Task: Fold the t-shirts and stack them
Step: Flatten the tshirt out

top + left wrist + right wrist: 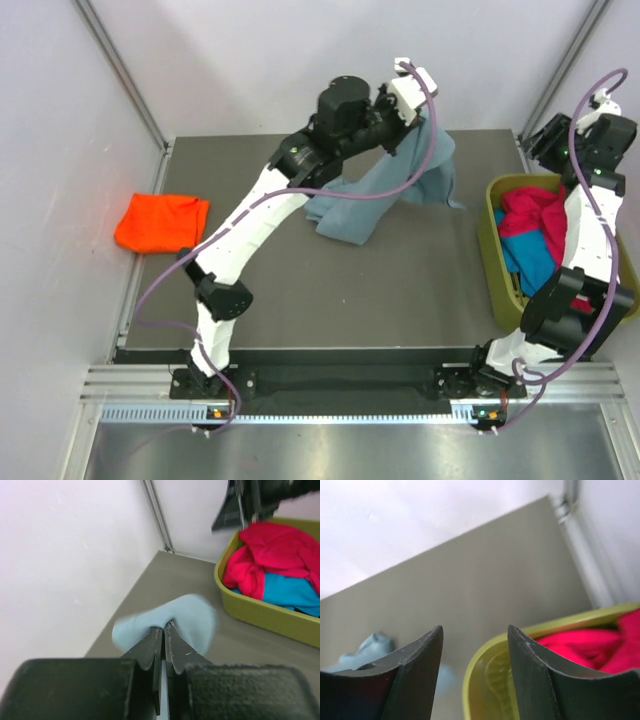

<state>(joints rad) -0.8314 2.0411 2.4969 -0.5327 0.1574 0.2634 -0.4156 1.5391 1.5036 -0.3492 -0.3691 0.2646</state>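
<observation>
Four t-shirts (345, 225), one bin (487, 240)

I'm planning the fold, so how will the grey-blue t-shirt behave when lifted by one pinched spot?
Probably floppy: pinched in the left gripper, the grey-blue t-shirt hangs in loose folds down to the table. Likely light, since one small pinch carries it. It may well bunch rather than spread flat when lowered.

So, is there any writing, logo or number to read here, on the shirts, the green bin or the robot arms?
No readable text in any view.
The grey-blue t-shirt, orange-red t-shirt, crimson-pink t-shirt, teal t-shirt and olive-green bin all look plain.
The small orange marks at the near edge are too small to read.
</observation>
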